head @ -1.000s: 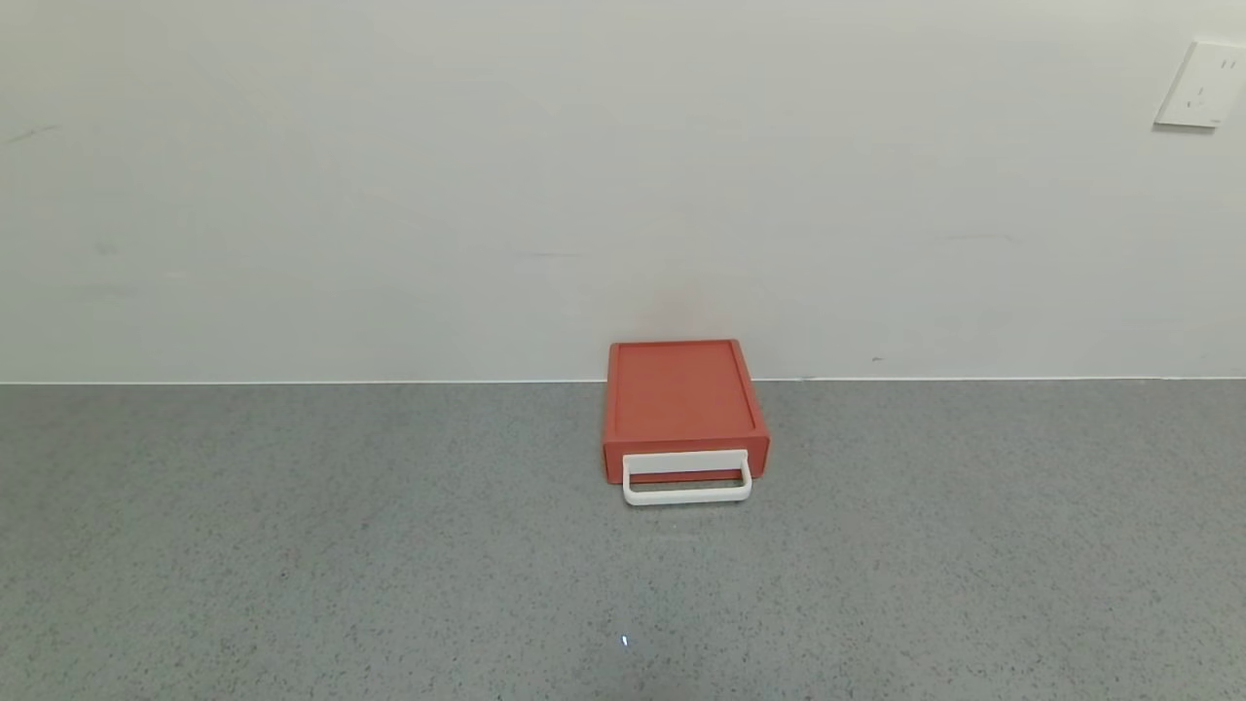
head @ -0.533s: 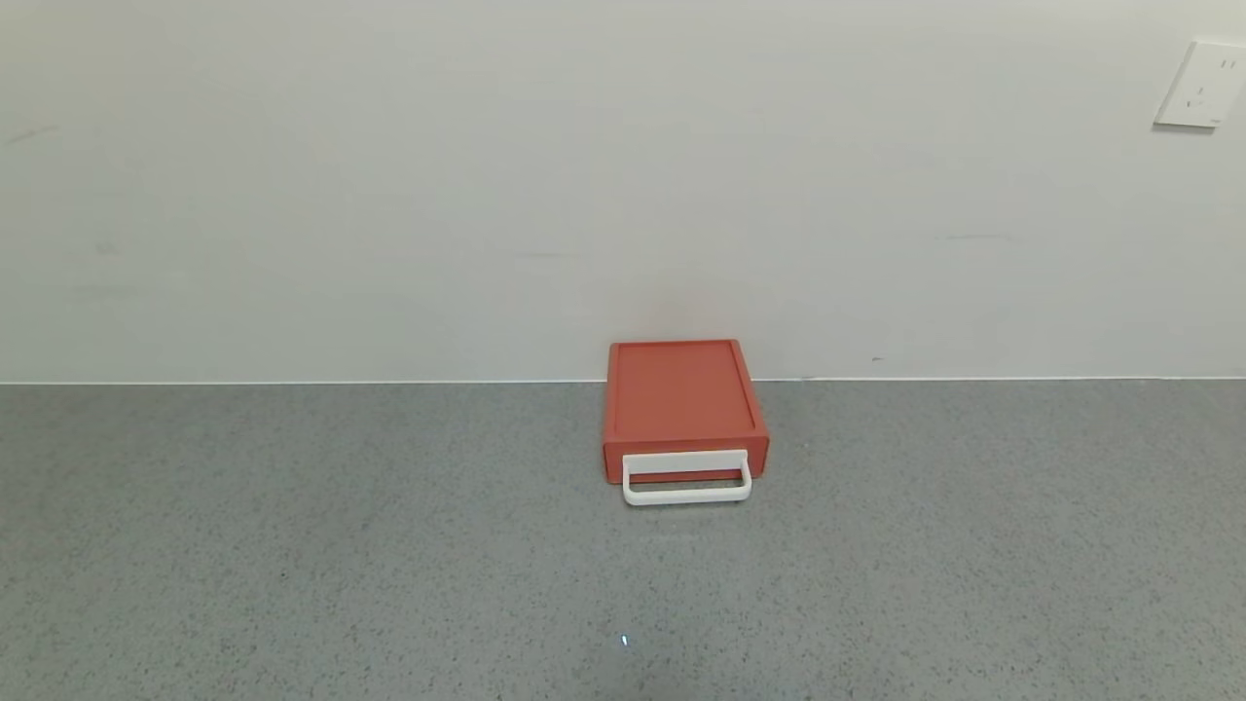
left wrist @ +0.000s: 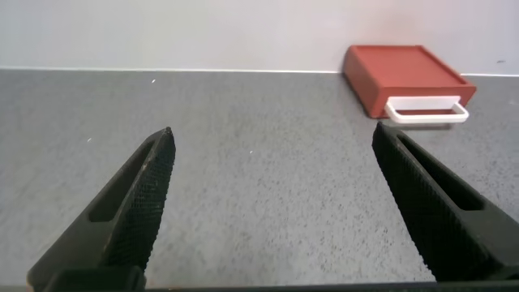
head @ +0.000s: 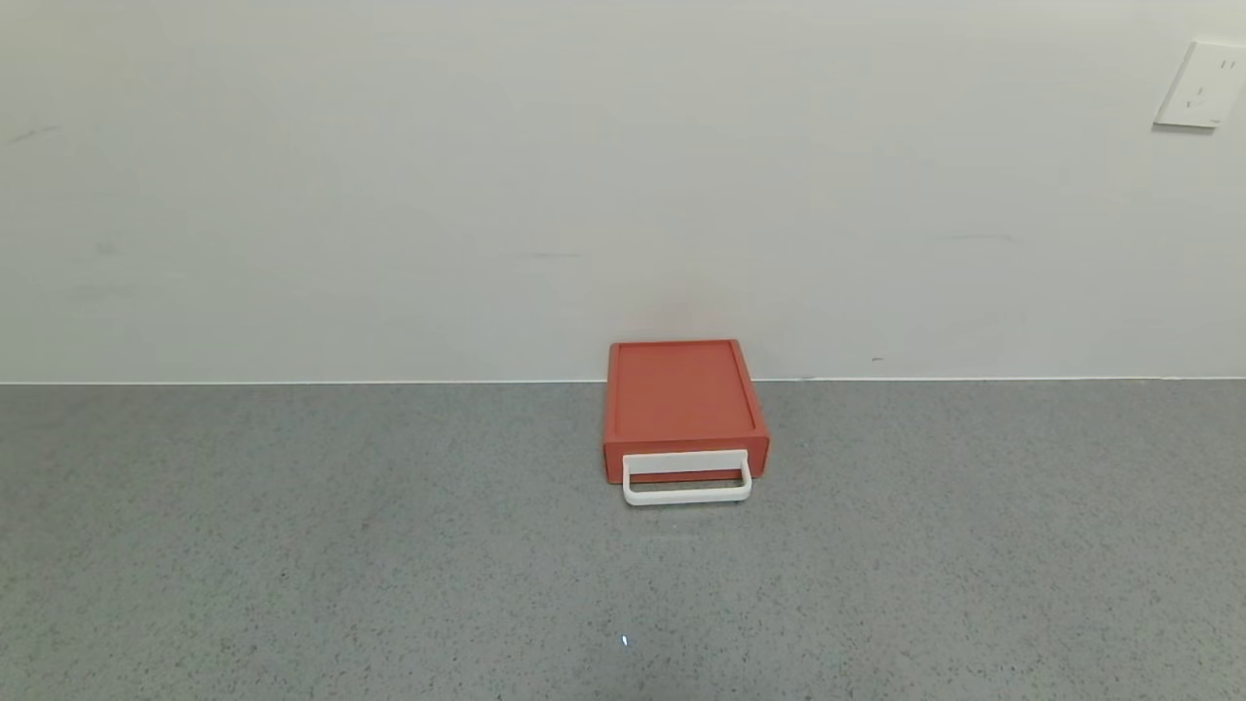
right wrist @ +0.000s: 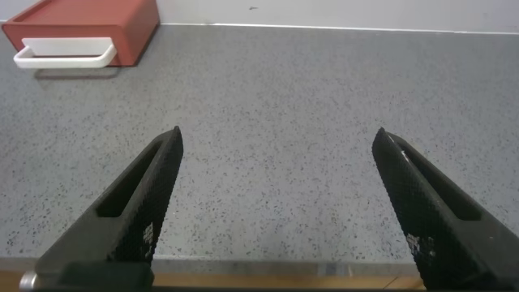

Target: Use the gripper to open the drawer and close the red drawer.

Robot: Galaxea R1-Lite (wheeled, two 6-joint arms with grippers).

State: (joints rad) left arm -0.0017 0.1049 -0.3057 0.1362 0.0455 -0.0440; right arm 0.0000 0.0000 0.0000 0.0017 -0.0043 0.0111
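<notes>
The orange-red drawer stands shut on the grey counter against the back wall, its white U-shaped handle facing me. It also shows in the left wrist view and in the right wrist view. Neither arm appears in the head view. My left gripper is open and empty, high over the counter, well short of the drawer. My right gripper is open and empty near the counter's front edge, also far from the drawer.
The grey speckled counter runs wide on both sides of the drawer. A white wall rises behind it, with a wall socket at the upper right. The counter's front edge shows in the right wrist view.
</notes>
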